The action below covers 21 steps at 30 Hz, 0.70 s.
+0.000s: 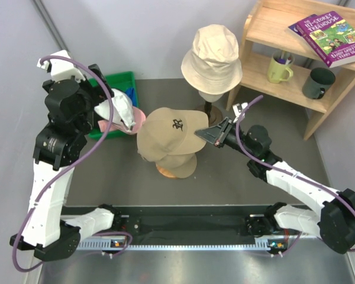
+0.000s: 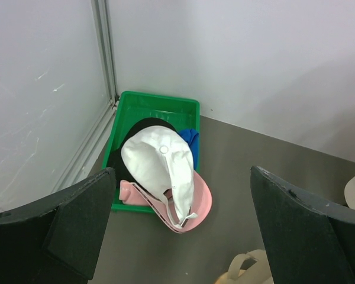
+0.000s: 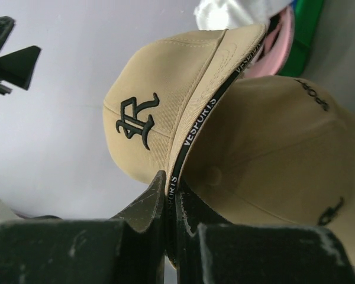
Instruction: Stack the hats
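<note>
Right claw (image 3: 168, 192) pinches tan cap (image 1: 168, 130); blue cap (image 2: 191, 139) mostly hidden.

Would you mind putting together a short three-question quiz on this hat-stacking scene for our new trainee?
1. True or false: the right hand is shut on the brim of the tan cap.
2. Which hat sits on the head form? A. cream bucket hat B. black beanie C. straw hat
3. Fill in the colour: the white cap lies on the pile of caps in the ___ bin.

Key: 1 true; 2 A; 3 green.
</note>
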Available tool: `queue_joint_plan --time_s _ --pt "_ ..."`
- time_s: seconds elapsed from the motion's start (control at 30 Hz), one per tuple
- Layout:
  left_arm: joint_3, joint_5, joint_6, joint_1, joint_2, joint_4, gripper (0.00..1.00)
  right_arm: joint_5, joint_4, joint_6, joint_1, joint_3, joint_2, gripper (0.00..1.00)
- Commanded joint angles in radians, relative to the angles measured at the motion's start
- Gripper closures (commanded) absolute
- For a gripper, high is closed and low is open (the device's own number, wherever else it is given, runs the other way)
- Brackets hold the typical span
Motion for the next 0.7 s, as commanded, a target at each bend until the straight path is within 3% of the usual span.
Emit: queue_joint_plan --time_s 0.0,0.27,0.67 --pt "-0.007 0.024 0.020 -0.002 0.011 0.055 0.01 -0.006 0.027 -0.030 -0.037 -0.022 -0.020 1.00" --pt "-0.077 0.185 0.047 -0.002 0.027 0.071 0.01 -0.032 -0.045 -0.015 -0.076 -0.052 -0.038 1.00" --pt "-0.433 0.246 -0.173 -0.002 -0.049 0.040 0.01 -0.027 -0.079 0.014 -0.147 -0.148 -0.058 1.00"
